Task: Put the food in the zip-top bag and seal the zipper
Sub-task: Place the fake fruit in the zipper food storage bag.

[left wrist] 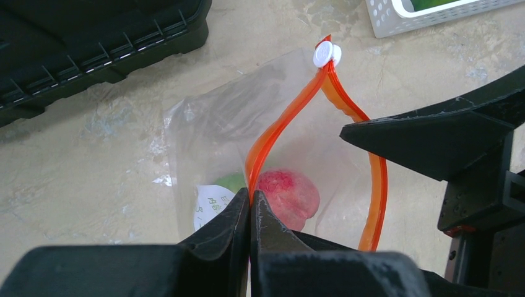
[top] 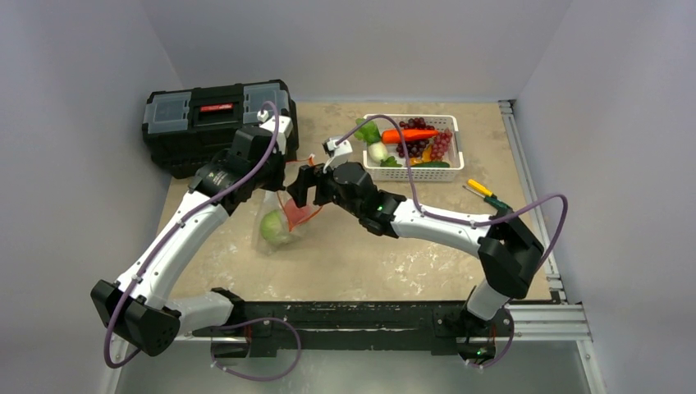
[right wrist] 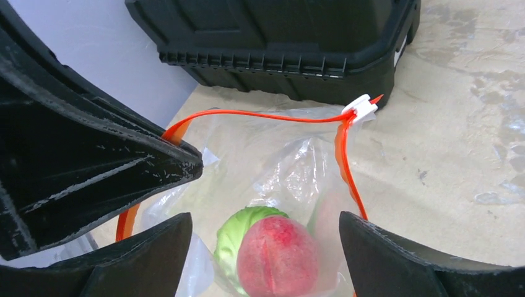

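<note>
— Top external view: where does the zip-top bag (top: 276,223) sit?

— Left of centre on the table (top: 394,254), just near and right of the black toolbox (top: 217,123), between the two grippers. Its mouth is raised and its body hangs down toward the near side.

— What has hold of it?

— The left gripper (left wrist: 251,207). Its jaws are pinched tight on one side of the zipper (left wrist: 282,120), beside the white label (left wrist: 210,207). The orange-red strip parts into a loop from there and meets again at the far end at the white slider tab (left wrist: 326,54), so the mouth stands unsealed.

— And the right gripper (right wrist: 265,218)?

— Spread wide, grasping nothing, poised over the mouth just right of the other one.

— Anything inside?

— A pink-red round piece (right wrist: 275,255) resting against a green leafy piece (right wrist: 237,230) (something reddish behind them, too blurred by plastic to name).

— The other food?

— Far right of the bag, in the white basket (top: 456,141): a carrot (top: 408,135), grape bunches (top: 420,125) and a white bulb (top: 377,152).
</note>
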### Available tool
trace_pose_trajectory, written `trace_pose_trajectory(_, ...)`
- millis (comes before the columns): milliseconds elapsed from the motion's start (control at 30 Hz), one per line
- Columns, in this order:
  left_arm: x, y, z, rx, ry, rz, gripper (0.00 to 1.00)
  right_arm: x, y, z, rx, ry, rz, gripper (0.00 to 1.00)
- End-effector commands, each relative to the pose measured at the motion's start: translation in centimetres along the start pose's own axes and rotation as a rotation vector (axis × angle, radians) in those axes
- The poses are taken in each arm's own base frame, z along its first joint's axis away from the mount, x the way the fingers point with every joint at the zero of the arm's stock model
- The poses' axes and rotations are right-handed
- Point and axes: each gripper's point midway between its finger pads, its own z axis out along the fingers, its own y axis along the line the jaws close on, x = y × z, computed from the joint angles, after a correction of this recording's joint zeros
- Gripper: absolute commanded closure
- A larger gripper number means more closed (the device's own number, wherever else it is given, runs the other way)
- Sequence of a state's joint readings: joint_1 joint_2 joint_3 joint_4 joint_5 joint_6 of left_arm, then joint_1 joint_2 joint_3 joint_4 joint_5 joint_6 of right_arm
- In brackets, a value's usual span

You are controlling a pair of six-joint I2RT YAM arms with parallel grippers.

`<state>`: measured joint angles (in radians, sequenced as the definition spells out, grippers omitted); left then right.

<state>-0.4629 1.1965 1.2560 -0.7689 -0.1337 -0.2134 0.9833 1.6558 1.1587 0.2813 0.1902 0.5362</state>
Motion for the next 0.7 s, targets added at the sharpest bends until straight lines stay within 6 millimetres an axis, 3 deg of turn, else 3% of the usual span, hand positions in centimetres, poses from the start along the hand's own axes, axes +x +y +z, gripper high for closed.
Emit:
trace_pose_trajectory(0,-0.9,0.1,-0.1,-0.002,-0.034,0.006,1.00,-1.4,1.0,-2.2,-0.040,0.011,-0.061,0.15)
trace_pose_trajectory(67,-0.8,0.1,0.1,-0.005,-0.024,0.008,1.00,-0.4,0.6,-2.8,-0.036,0.052,-0.071,0.24)
trace_pose_trajectory(133,-0.8,0.1,0.2,-0.005,-0.021,0.008,1.00,-0.2,-0.1,-3.7,-0.014,0.060,-0.077,0.27)
trace_pose_trajectory(267,-0.4,0.2,0.5,-0.014,-0.005,0.010,1.00,0.3,-1.3,-5.1,0.032,0.076,-0.079,0.15)
trace_pose_trajectory(367,-0.3,0.3,0.6,-0.021,0.001,0.011,1.00,1.7,-1.6,-5.2,0.056,0.150,-0.044,0.13)
trace_pose_trajectory(567,-0.4,0.5,0.3,-0.029,-0.005,0.010,1.00,4.9,-1.7,-6.3,-0.011,0.110,-0.027,0.24)
trace_pose_trajectory(667,-0.5,0.3,0.3,-0.020,-0.007,0.008,1.00,8.0,-2.1,-5.8,-0.022,0.132,-0.023,0.35)
